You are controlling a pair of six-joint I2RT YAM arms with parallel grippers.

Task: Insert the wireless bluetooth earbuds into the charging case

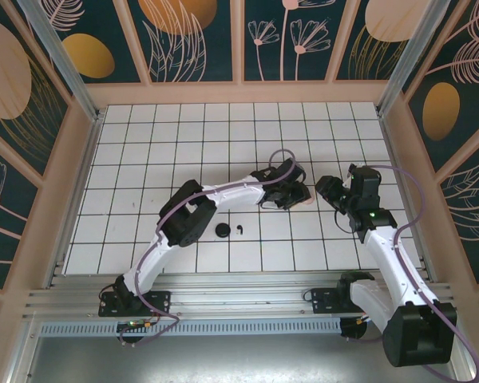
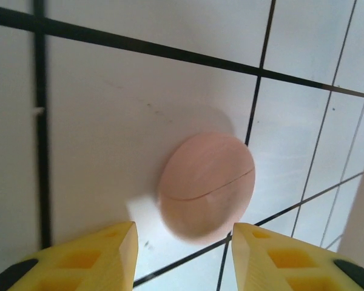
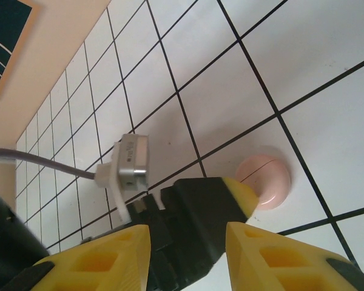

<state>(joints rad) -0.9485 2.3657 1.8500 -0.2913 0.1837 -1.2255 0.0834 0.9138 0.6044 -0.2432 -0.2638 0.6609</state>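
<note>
A pale pink round charging case (image 2: 206, 185) lies shut on the white tiles, its seam line showing. My left gripper (image 2: 183, 233) stands open just short of it, yellow fingertips either side and clear of the case. In the right wrist view the same case (image 3: 267, 180) sits beyond the left gripper's yellow-tipped finger (image 3: 246, 197). My right gripper (image 3: 188, 233) is open and holds nothing. From above, the left gripper (image 1: 291, 195) and right gripper (image 1: 326, 191) face each other over the case (image 1: 306, 201). One tiny black earbud (image 1: 239, 230) lies near the left arm's elbow.
A round black disc (image 1: 223, 230) rests beside the black earbud. The left wrist's white camera block (image 3: 126, 163) and cable hang close in front of my right gripper. Pale wooden walls (image 1: 80, 167) ring the tiled floor.
</note>
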